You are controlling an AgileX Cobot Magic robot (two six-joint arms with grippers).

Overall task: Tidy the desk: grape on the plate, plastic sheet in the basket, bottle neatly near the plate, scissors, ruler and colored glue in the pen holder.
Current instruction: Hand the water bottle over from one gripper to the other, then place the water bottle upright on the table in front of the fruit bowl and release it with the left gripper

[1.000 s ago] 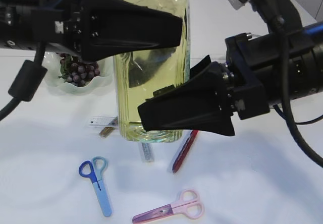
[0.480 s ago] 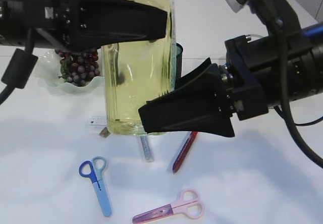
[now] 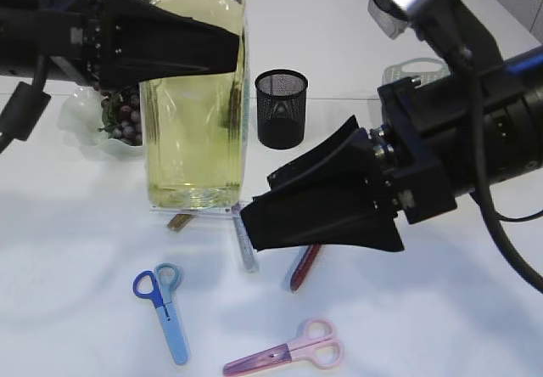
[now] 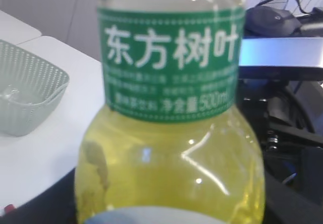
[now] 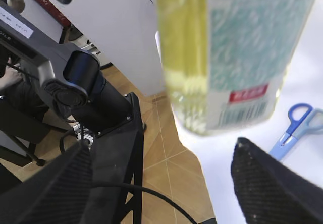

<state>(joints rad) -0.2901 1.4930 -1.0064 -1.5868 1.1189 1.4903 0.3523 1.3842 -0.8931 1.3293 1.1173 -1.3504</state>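
My left gripper (image 3: 222, 50) is shut on a clear bottle (image 3: 195, 131) of yellow tea with a green label (image 4: 171, 62), held upright just right of the white plate (image 3: 81, 114) that bears the grape bunch (image 3: 129, 120). The bottle's base is well above the table. My right gripper (image 3: 259, 203) stands open and empty to the bottle's lower right (image 5: 166, 193). In front lie blue scissors (image 3: 163, 309), pink scissors (image 3: 288, 351), a red glue pen (image 3: 304, 267) and a clear ruler (image 3: 170, 208). The black mesh pen holder (image 3: 281, 108) stands behind.
A pale green basket (image 3: 413, 71) sits at the back right behind the right arm, with something clear and shiny inside it (image 4: 10, 93). A grey stick (image 3: 244, 245) lies by the ruler. The table's edge and a tiled floor (image 5: 176, 173) show in the right wrist view.
The left gripper has carried the bottle leftward and farther back, toward the plate, uncovering the pen holder. The right gripper has dropped slightly and stays open.
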